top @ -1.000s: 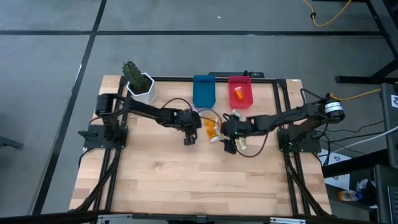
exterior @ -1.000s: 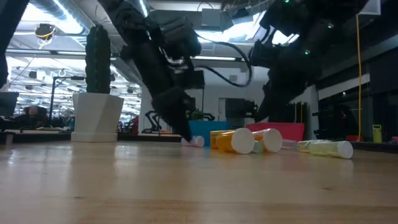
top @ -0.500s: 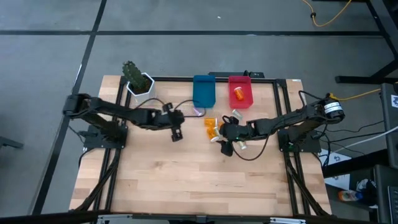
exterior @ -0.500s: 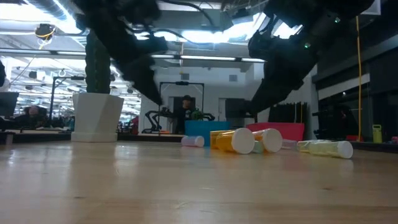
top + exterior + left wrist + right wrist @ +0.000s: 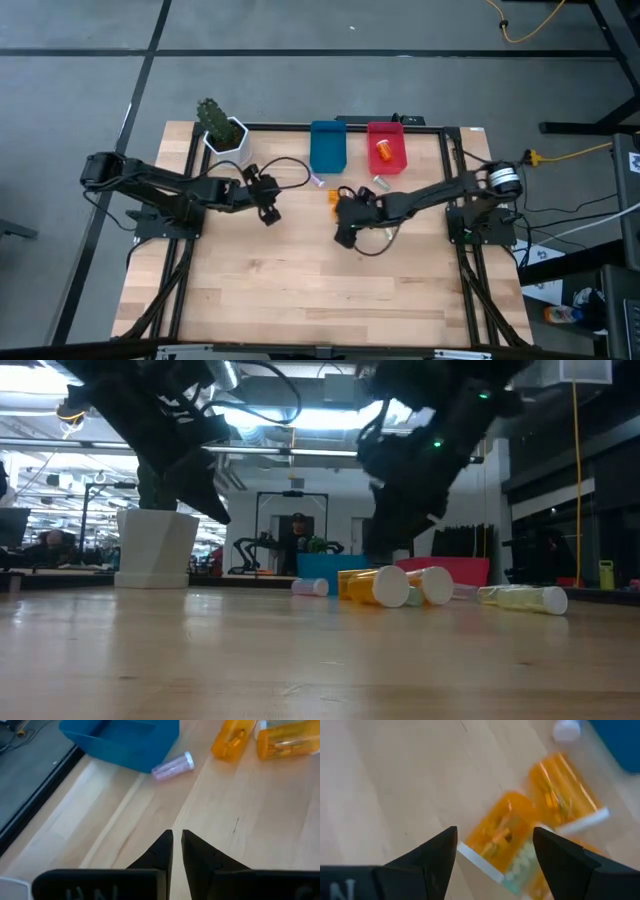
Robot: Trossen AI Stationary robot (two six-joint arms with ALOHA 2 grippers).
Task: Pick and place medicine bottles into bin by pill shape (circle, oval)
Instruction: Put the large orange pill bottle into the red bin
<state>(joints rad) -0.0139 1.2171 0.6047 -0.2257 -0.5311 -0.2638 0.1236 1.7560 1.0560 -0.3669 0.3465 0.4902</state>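
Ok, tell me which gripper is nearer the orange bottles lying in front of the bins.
Right. The right gripper hangs open just beside the orange bottles, which fill its wrist view. The left gripper, fingers shut, is farther off toward the plant pot side.

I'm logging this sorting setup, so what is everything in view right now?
table: one, pale wood, under everything
blue bin: one, at the table's far edge
red bin: one, right beside the blue one
orange bottle in the red bin: one, white cap
orange bottles on the table: at least two, lying in front of the bins
purple vial: one, lying by the blue bin
yellowish vials: two, lying right of the orange ones
plant pot: one, white, far left corner
left hand: shut, empty, over bare wood
right hand: open, above the orange bottles
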